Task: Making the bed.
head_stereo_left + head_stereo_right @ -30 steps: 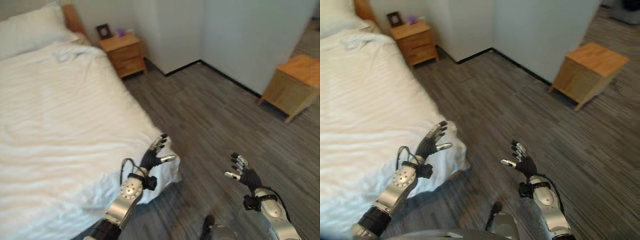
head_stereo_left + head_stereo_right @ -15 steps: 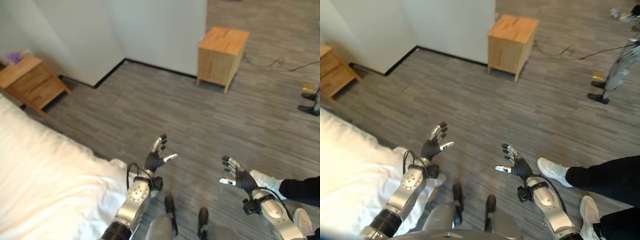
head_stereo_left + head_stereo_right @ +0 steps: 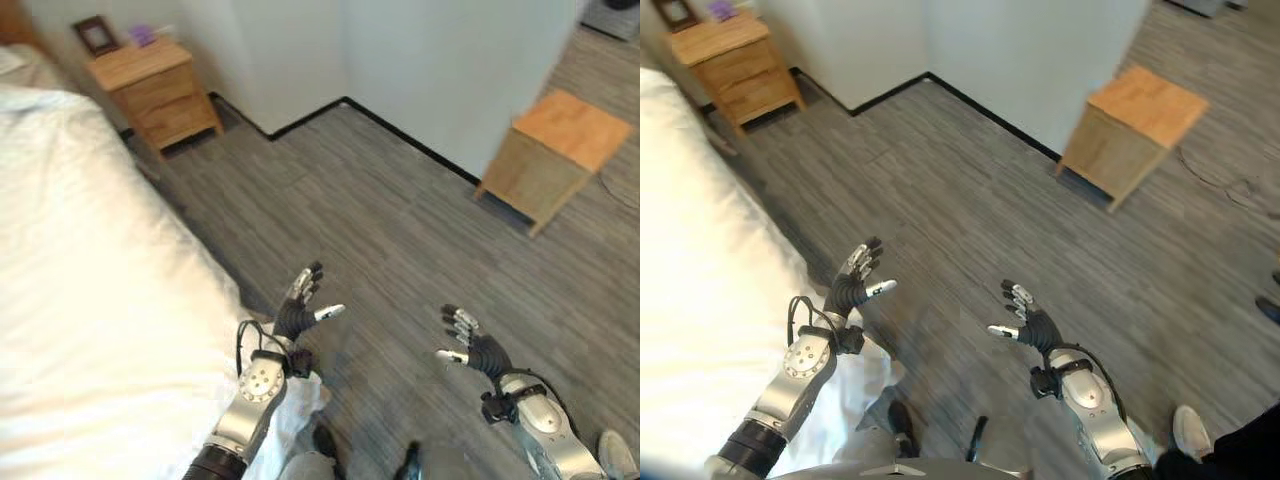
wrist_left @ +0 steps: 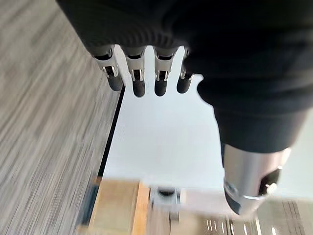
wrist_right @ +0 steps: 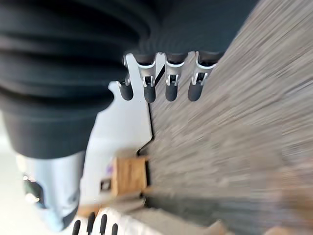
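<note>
The bed, covered by a white duvet, is seen to the robot's left, its long axis running away from the robot toward the bedside cabinet at the far end. The left hand is held just past the near corner of the bed, over the grey plank floor, with its fingers straight and spread and nothing gripped. The right hand is held well apart from the bed, farther out over the floor, its fingers likewise extended and empty. The duvet's loose corner is seen hanging below and just behind the left wrist. The left hand is judged the nearer one, and a reach leftward and back toward the bed edge would be called for, while a second wooden cabinet stands well clear by the wall
</note>
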### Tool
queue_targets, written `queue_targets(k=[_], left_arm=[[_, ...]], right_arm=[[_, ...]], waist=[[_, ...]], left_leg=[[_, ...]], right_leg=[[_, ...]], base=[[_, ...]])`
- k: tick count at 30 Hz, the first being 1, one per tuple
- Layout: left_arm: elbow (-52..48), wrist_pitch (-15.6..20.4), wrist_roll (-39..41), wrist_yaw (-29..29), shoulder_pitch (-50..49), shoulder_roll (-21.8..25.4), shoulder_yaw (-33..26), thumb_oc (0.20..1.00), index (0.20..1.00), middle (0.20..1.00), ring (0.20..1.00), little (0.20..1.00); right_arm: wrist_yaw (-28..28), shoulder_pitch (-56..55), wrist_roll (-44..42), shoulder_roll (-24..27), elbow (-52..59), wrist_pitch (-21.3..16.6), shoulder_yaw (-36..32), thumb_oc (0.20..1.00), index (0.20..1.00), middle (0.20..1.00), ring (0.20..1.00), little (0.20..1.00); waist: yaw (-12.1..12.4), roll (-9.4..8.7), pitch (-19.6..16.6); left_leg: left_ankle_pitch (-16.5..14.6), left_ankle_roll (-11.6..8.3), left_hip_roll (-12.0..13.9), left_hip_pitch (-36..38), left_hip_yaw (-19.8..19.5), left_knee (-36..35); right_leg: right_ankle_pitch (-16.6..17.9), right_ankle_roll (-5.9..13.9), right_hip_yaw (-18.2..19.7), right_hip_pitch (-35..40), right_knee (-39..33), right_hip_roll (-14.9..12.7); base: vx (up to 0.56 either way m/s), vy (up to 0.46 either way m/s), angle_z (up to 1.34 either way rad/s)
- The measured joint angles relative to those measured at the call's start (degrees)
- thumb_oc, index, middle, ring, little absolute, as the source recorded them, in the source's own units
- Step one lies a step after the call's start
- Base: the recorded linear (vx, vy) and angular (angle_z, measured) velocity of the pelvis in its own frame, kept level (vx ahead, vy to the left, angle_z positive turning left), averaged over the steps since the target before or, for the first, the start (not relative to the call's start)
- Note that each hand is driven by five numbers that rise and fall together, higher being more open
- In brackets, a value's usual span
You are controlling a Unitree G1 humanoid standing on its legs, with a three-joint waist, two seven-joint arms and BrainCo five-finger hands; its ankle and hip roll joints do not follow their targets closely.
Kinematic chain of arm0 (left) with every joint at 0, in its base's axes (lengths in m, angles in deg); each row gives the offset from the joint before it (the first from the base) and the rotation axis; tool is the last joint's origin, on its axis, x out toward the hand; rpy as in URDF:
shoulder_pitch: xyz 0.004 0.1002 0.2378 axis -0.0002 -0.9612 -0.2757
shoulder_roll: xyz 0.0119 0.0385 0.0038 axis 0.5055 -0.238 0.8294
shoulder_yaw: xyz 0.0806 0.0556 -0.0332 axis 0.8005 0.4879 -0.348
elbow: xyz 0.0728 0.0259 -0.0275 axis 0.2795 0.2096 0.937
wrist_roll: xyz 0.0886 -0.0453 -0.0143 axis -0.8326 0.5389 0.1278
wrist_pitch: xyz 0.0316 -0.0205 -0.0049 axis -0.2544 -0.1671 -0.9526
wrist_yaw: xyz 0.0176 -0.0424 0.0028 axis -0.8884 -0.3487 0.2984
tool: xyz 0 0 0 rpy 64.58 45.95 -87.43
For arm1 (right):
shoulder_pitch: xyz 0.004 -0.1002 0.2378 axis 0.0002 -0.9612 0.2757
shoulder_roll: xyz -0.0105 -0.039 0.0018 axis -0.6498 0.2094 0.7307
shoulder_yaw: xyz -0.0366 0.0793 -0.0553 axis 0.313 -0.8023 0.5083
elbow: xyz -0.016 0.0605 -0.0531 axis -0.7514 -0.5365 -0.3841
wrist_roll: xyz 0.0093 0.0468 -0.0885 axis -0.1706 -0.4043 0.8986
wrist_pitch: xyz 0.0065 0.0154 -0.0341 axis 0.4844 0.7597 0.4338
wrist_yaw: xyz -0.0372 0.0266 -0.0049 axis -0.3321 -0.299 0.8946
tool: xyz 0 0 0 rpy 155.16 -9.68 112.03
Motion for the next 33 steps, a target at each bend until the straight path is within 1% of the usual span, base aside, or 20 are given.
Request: queue_targets(k=[1, 4, 5, 6, 7, 8, 9, 11, 13, 17, 19, 22, 23, 24, 25, 28, 29, 30, 32, 33], left_arm=[[-0.6, 0.0, 0.0, -0.1, 0.7, -0.1, 0.4, 1.0, 1.0, 1.0, 1.0, 1.0], [-1.3, 0.0, 0.0, -0.2, 0.8, -0.1, 0.5, 1.0, 1.0, 1.0, 1.0, 1.0], [-1.3, 0.0, 0.0, -0.1, 0.4, 0.8, 0.6, 1.0, 1.0, 1.0, 1.0, 1.0], [-1.2, 0.0, 0.0, -0.3, -0.2, 2.0, 0.5, 1.0, 1.0, 1.0, 1.0, 1.0], [-0.8, 0.0, 0.0, -0.4, -0.1, 2.6, 0.4, 1.0, 1.0, 1.0, 1.0, 1.0], [-0.1, -0.2, 0.0, -0.5, 0.3, 2.3, 0.6, 1.0, 1.0, 1.0, 1.0, 1.0], [0.0, -0.2, 0.0, -0.9, -0.1, 1.8, 0.6, 1.0, 1.0, 1.0, 1.0, 1.0], [-0.4, -0.1, 0.0, -2.1, -2.8, 0.6, 1.1, 1.0, 1.0, 1.0, 1.0, 1.0], [-0.7, -0.1, 0.1, -3.3, -3.7, -0.1, 0.9, 1.0, 1.0, 1.0, 1.0, 1.0], [-1.1, 0.0, 0.2, -4.6, -5.2, -0.9, -1.1, 1.0, 1.0, 1.0, 1.0, 1.0], [-1.1, 0.0, 1.2, -5.1, -5.3, -0.9, -1.3, 1.0, 1.0, 1.0, 1.0, 1.0], [-1.0, -0.1, 3.1, -5.2, -4.3, -1.0, -2.4, 1.0, 1.0, 1.0, 1.0, 1.0], [-1.1, -0.1, 4.4, -5.2, -4.2, -1.3, -2.5, 1.0, 1.0, 1.0, 1.0, 1.0], [-1.1, -0.2, 5.8, -5.2, -3.9, -1.6, -2.5, 1.0, 1.0, 1.0, 1.0, 1.0], [-1.0, -0.2, 6.6, -5.2, -4.0, -2.1, -2.4, 1.0, 1.0, 1.0, 1.0, 1.0], [-1.0, -0.3, 7.0, -5.2, -1.9, -2.6, -0.7, 1.0, 1.0, 1.0, 1.0, 1.0], [-1.0, -0.3, 7.0, -5.2, -1.9, -2.6, -0.7, 1.0, 1.0, 1.0, 1.0, 1.0], [-0.8, -0.3, 6.9, -5.0, -1.4, -3.7, -0.5, 1.0, 1.0, 1.0, 1.0, 1.0], [-0.9, -0.5, 7.0, -4.9, -1.7, -4.0, -0.5, 1.0, 1.0, 1.0, 1.0, 1.0], [-0.9, -0.8, 7.0, -5.0, -2.2, -4.1, -0.5, 1.0, 1.0, 1.0, 1.0, 1.0]], right_arm=[[0.0, 0.0, 1.0, 0.3, 1.3, 0.0, -0.2, 1.0, 1.0, 1.0, 1.0, 1.0], [0.0, 0.9, 1.4, 0.5, 0.9, 0.0, 0.0, 1.0, 1.0, 1.0, 1.0, 1.0], [0.0, 0.8, 1.5, 0.2, 0.7, 0.0, 0.4, 1.0, 1.0, 1.0, 1.0, 1.0], [0.0, 0.9, 1.7, -0.1, 0.6, -0.1, 0.8, 1.0, 1.0, 1.0, 1.0, 1.0], [0.0, 0.8, 1.8, -0.2, 0.2, 0.0, 0.8, 1.0, 1.0, 1.0, 1.0, 1.0], [0.1, 0.4, 1.9, -0.4, -0.8, 0.1, 0.5, 1.0, 1.0, 1.0, 1.0, 1.0], [0.1, 0.8, 2.3, -0.3, -1.6, 0.3, 0.4, 1.0, 1.0, 1.0, 1.0, 1.0], [0.1, 1.9, 4.0, 1.0, -2.5, 0.6, -0.4, 1.0, 1.0, 1.0, 1.0, 1.0], [-0.1, 1.3, 4.1, 1.1, -2.3, 0.6, -0.7, 1.0, 1.0, 1.0, 1.0, 1.0], [-1.3, 0.9, 4.2, 1.5, -1.9, 0.6, -0.6, 1.0, 1.0, 1.0, 1.0, 1.0], [-1.4, 0.5, 5.9, 1.4, -1.4, 0.6, -1.0, 1.0, 1.0, 1.0, 1.0, 1.0], [-1.2, 1.3, 6.3, 1.4, -1.0, 0.7, -1.2, 1.0, 1.0, 1.0, 1.0, 1.0], [-1.0, 1.6, 6.3, 1.5, -0.9, 0.7, -1.3, 1.0, 1.0, 1.0, 1.0, 1.0], [-0.7, 1.5, 6.3, 1.2, -0.2, 0.8, -1.6, 1.0, 1.0, 1.0, 1.0, 1.0], [-0.3, 1.5, 6.3, 1.1, -0.1, 0.8, -1.5, 1.0, 1.0, 1.0, 1.0, 1.0], [1.3, 2.0, 6.3, 0.9, 1.1, 0.7, -1.9, 1.0, 1.0, 1.0, 1.0, 1.0], [1.3, 2.0, 6.3, 0.9, 1.1, 0.7, -1.9, 1.0, 1.0, 1.0, 1.0, 1.0], [1.7, 2.7, 6.4, 0.9, 0.1, 1.1, -1.6, 1.0, 1.0, 1.0, 1.0, 1.0], [2.4, 3.6, 6.9, 0.9, 0.0, 1.6, -1.4, 1.0, 1.0, 1.0, 1.0, 1.0], [2.8, 4.2, 8.4, 0.7, 0.0, 1.7, -0.9, 1.0, 1.0, 1.0, 1.0, 1.0]], waist=[[-0.7, 1.6, 0.6], [-2.3, 2.17, 1.0], [-2.2, 0.0, 0.4], [-1.9, -1.97, -0.6], [-2.3, -3.08, -1.1], [-3.6, -3.61, -1.3], [-3.4, -3.42, -1.1], [-3.4, -1.15, -0.8], [-5.4, 0.97, 0.2], [-5.9, 1.29, 1.7], [-5.6, 0.73, 2.4], [-4.5, -0.64, 4.3], [-4.2, -0.39, 4.9], [-3.6, -0.71, 5.7], [-3.2, -1.08, 6.1], [-3.6, -0.25, 6.7], [-3.6, -0.25, 6.7], [-2.8, 0.49, 7.0], [-2.4, 1.94, 6.8], [-1.8, 2.39, 6.9]], left_leg=[[0.2, -0.03, 0.6, -0.4, -4.0, 0.1], [1.1, -0.92, 2.4, -1.1, -10.3, 0.7], [1.1, -1.34, 2.1, -0.8, -12.3, 0.7], [0.7, -2.21, 1.9, -0.9, -15.0, 0.4], [-0.5, -5.4, 2.5, -1.3, -18.9, 0.1], [0.0, -7.86, 2.8, -1.3, -19.9, 0.1], [-0.4, -8.34, 3.8, -1.4, -19.2, 0.6], [-1.5, -9.99, 4.1, -0.4, -17.3, 2.5], [-1.5, -10.04, 3.7, 2.0, -15.8, 1.6], [-1.8, -10.61, 5.6, 1.7, -16.3, 3.3], [-2.6, -11.88, 5.4, -0.5, -16.4, 7.8], [-2.8, -12.8, 4.4, -9.9, -19.2, 24.9], [-2.2, -12.61, 5.1, -12.2, -19.0, 29.8], [-0.7, -12.6, 6.1, -14.6, -15.9, 35.9], [-1.2, -12.64, 7.1, -15.5, -15.1, 37.2], [-0.5, -11.61, 7.1, -15.5, -8.6, 23.6], [-0.5, -11.61, 7.1, -15.5, -8.6, 23.6], [0.0, -11.46, 4.4, -15.5, -8.4, 12.4], [1.2, -9.67, 3.1, -14.9, -8.1, 6.5], [3.3, -7.34, 2.4, -14.0, -9.6, 3.8]], right_leg=[[-2.4, -1.54, 0.4, -0.3, -6.2, 0.2], [-0.6, -1.69, 6.2, 0.7, -28.0, 1.8], [6.3, -1.23, 8.9, 1.8, -40.1, 1.8], [8.5, -1.47, 11.1, 2.9, -47.2, 1.6], [9.5, -1.32, 12.9, 4.3, -51.7, 2.2], [14.8, -1.34, 12.3, 6.0, -52.2, 3.0], [16.9, -3.04, 10.8, 5.7, -50.7, 3.5], [15.2, -4.78, 8.8, 5.2, -47.8, 5.7], [13.4, -6.4, 4.9, 7.4, -46.4, 6.7], [10.1, -6.3, 3.3, 7.9, -44.6, 8.7], [10.3, -6.61, 3.9, 7.8, -44.9, 8.3], [9.7, -8.0, 5.0, 7.5, -45.3, 7.7], [9.7, -8.35, 5.1, 8.1, -45.8, 8.1], [11.3, -10.22, 5.2, 9.4, -47.0, 7.8], [11.4, -10.79, 4.8, 10.1, -47.5, 7.9], [11.7, -11.79, 3.4, 9.8, -49.2, 7.6], [11.7, -11.79, 3.4, 9.8, -49.2, 7.6], [12.5, -11.25, 3.7, 10.0, -50.8, 8.5], [12.9, -10.68, 3.7, 10.5, -52.1, 9.8], [13.0, -10.61, 4.3, 10.9, -52.3, 10.8]], base=[[0.27, -0.161, 1.62], [0.33, -0.226, 1.51], [0.47, -0.304, 1.3], [0.43, -0.289, 1.47], [0.36, -0.203, 1.5], [0.34, -0.203, 1.42], [0.36, -0.223, 0.99], [0.33, -0.234, 0.43], [0.29, -0.235, 0.72], [0.18, -0.197, 0.25], [0.06, -0.204, 0.02], [0.11, -0.25, -0.11], [0.14, -0.149, -0.09], [0.13, -0.011, -0.02], [0.3, 0.042, 0.02], [0.26, 0.062, 0.24], [0.26, 0.043, 0.19], [0.21, 0.029, 0.05], [0.29, 0.06, -0.14], [0.28, 0.059, -0.47]])
